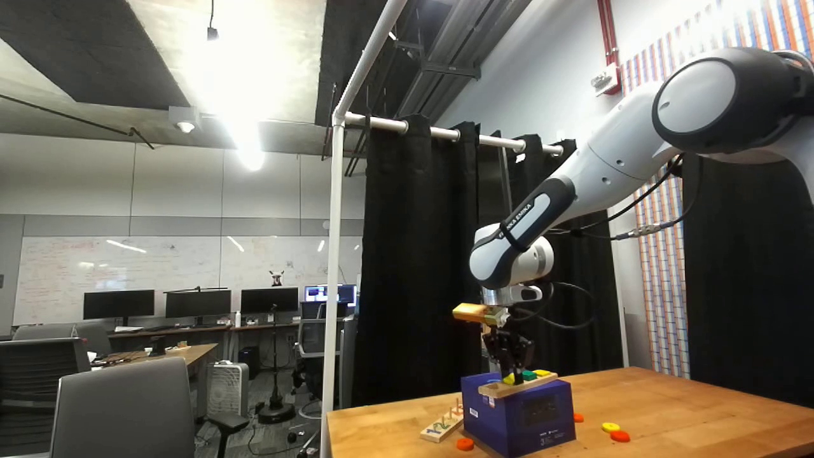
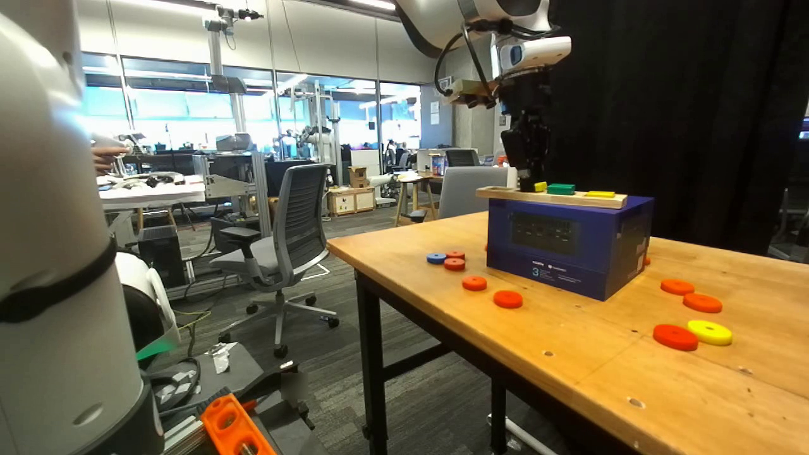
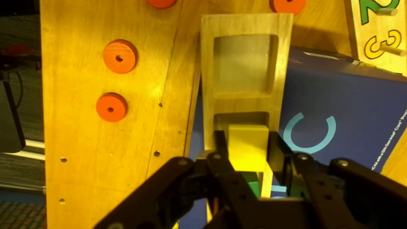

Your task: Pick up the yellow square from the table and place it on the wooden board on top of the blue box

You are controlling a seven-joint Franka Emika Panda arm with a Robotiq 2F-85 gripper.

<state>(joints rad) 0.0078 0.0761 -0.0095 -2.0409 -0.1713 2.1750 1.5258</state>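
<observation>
The dark blue box (image 1: 486, 410) stands on the wooden table (image 1: 687, 407). The pale wooden board (image 2: 496, 193) lies across its top and has square recesses. My gripper (image 3: 246, 132) points down at the board, its black fingers on both sides of the yellow square (image 3: 248, 148) and close against it. The yellow square is at the board's second recess from the bare end and also shows beside the fingertips in both exterior views (image 1: 509, 379) (image 2: 540, 187). Whether it rests on the recess floor is hidden.
A green block (image 2: 561, 189) and another yellow block (image 2: 600, 194) sit on the board beyond the gripper. A board with pegs (image 1: 442, 427) lies beside the box. Orange discs (image 3: 111, 107), a blue disc (image 2: 436, 258) and a yellow disc (image 2: 709, 332) lie on the table.
</observation>
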